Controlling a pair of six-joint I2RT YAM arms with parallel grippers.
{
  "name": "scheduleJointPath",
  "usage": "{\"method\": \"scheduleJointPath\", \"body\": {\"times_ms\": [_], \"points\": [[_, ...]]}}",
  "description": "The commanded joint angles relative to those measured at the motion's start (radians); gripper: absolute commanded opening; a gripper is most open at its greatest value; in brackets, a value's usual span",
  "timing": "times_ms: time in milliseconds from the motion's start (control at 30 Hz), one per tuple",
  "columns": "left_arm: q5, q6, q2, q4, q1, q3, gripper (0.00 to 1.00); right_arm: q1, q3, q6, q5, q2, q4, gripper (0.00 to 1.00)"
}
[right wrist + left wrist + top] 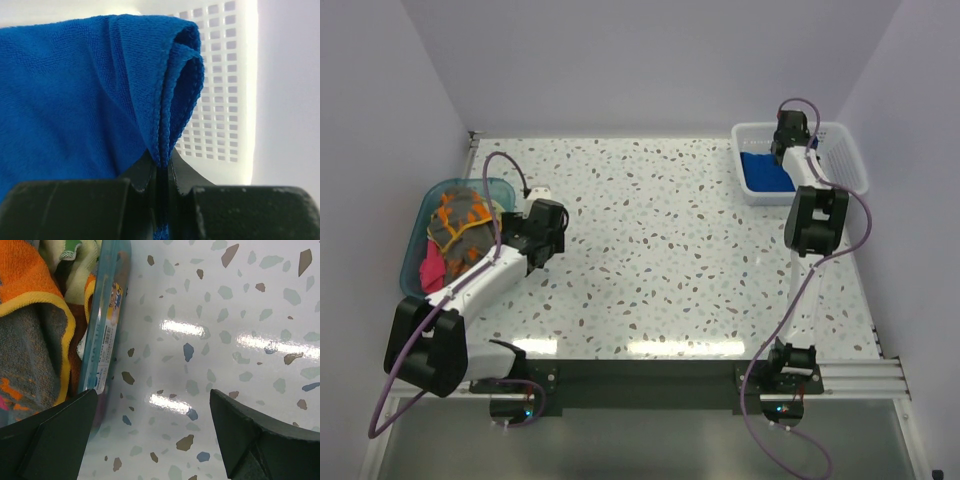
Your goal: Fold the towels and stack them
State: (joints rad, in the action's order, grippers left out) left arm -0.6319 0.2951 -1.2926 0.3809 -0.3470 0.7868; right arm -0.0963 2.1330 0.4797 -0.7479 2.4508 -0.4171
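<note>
Pinching blue towel [75, 100], right tool [161, 169] half-hidden

Right tool [783, 154] on blue towel [765, 176] in white basket [856, 166]; left tool [507, 207] beside teal tub [413, 250] of towels [460, 225].

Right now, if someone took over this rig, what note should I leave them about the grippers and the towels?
Left gripper: open, empty, low over the table beside the teal tub.
Right gripper: shut on the folded blue towel at the white basket.
Done: blue towel folded, in the basket, not yet released.
Left: orange-and-grey towel, pink towel and others heaped in the tub, to fold and stack.
</note>
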Motion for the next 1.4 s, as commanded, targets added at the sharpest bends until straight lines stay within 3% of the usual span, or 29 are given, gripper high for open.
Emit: {"method": "scheduleJointPath", "body": {"times_ms": [0, 100, 167, 200, 400, 667, 1033, 1167, 1367], "points": [[-0.003, -0.001, -0.005, -0.043, 0.008, 0.000, 1.00, -0.011, 0.036, 0.028, -0.077, 0.023, 0.075, 0.04], [0.001, -0.001, -0.007, -0.045, 0.008, 0.002, 1.00, -0.019, 0.042, 0.023, -0.094, 0.037, 0.087, 0.06], [0.003, 0.001, -0.010, -0.043, 0.008, 0.002, 1.00, -0.022, 0.053, 0.019, -0.103, 0.051, 0.081, 0.17], [0.005, -0.001, -0.010, -0.043, 0.008, 0.000, 1.00, -0.023, 0.059, 0.016, -0.114, 0.059, 0.077, 0.30], [0.006, 0.001, -0.008, -0.043, 0.008, 0.002, 1.00, -0.034, 0.073, -0.012, -0.200, 0.051, 0.077, 0.57], [0.023, 0.003, 0.024, -0.045, 0.008, 0.006, 1.00, -0.016, 0.038, -0.165, -0.197, -0.108, -0.011, 0.70], [0.040, 0.019, 0.133, -0.031, 0.011, 0.017, 1.00, 0.176, -0.230, -0.564, 0.283, -0.536, -0.288, 0.90], [0.040, 0.044, 0.165, -0.016, 0.051, 0.028, 1.00, 0.326, -0.382, -0.631, 0.448, -0.709, -0.287, 0.99], [0.051, 0.127, 0.156, 0.072, 0.212, 0.103, 1.00, 0.541, -0.646, -0.697, 0.642, -0.874, -0.215, 0.98]]}}
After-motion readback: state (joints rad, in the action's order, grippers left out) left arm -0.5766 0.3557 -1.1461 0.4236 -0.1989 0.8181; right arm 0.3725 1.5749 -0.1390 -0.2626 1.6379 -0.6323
